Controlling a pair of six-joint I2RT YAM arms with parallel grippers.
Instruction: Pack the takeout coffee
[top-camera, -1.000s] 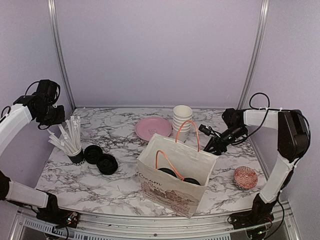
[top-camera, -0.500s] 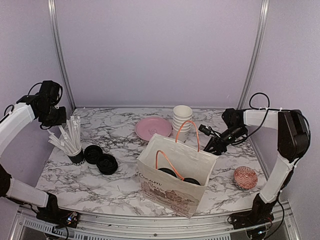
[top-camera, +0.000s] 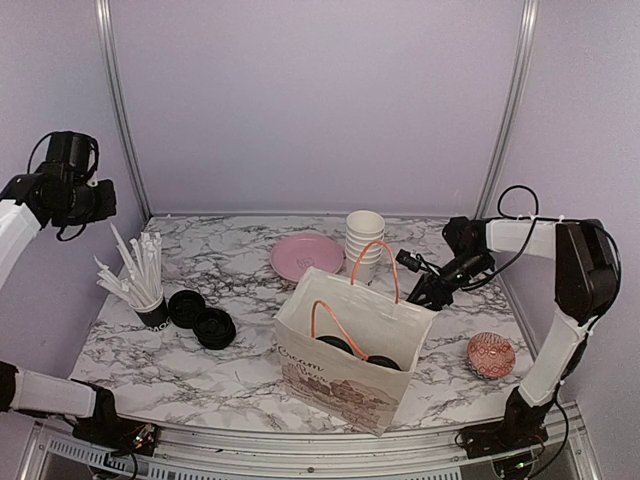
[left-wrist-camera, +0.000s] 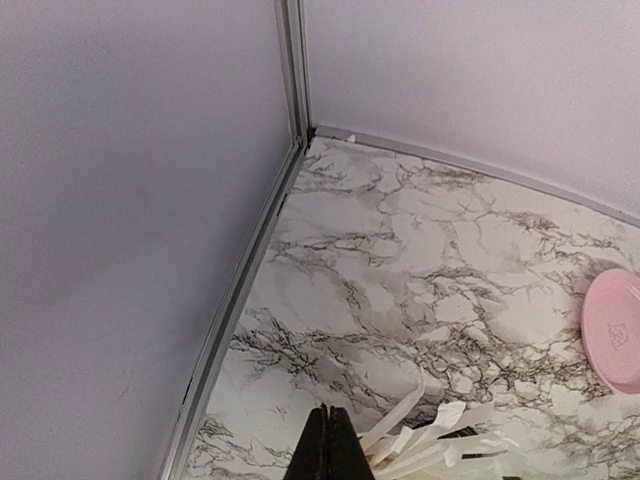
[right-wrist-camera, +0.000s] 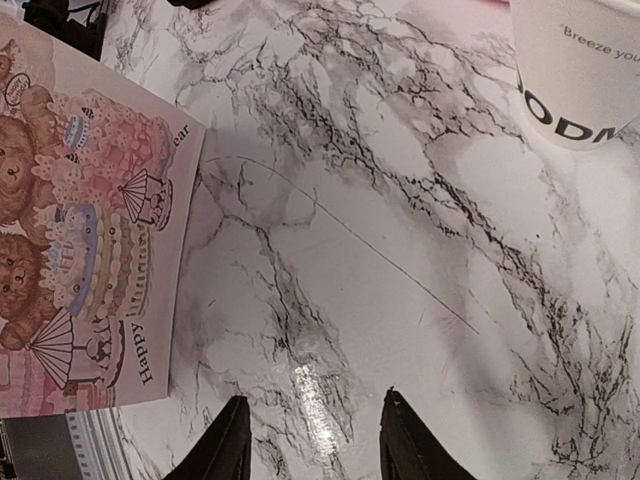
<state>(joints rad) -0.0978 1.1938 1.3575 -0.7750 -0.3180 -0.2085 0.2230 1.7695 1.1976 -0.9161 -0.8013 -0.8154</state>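
Two takeout coffee cups stand inside the white paper bag (top-camera: 345, 375); only their black lids (top-camera: 335, 345) (top-camera: 383, 362) show from above. My left gripper (top-camera: 98, 203) hangs high at the far left, above and behind the straw cup (top-camera: 150, 300). In the left wrist view its jaws (left-wrist-camera: 330, 440) are pressed together with nothing between them, and the straw tips (left-wrist-camera: 440, 445) lie just right of them. My right gripper (top-camera: 422, 293) sits low behind the bag's right side. It is open over bare marble (right-wrist-camera: 315, 420), between the bag (right-wrist-camera: 80, 250) and the stacked cups (right-wrist-camera: 575, 70).
A stack of lidless white cups (top-camera: 365, 242) and a pink plate (top-camera: 305, 257) stand behind the bag. Two loose black lids (top-camera: 187, 308) (top-camera: 215, 328) lie beside the straw cup. A red patterned bowl (top-camera: 491, 355) is at the right. Walls and metal rails close in the back and sides.
My left arm has risen and its jaws have closed. The right arm has stayed put.
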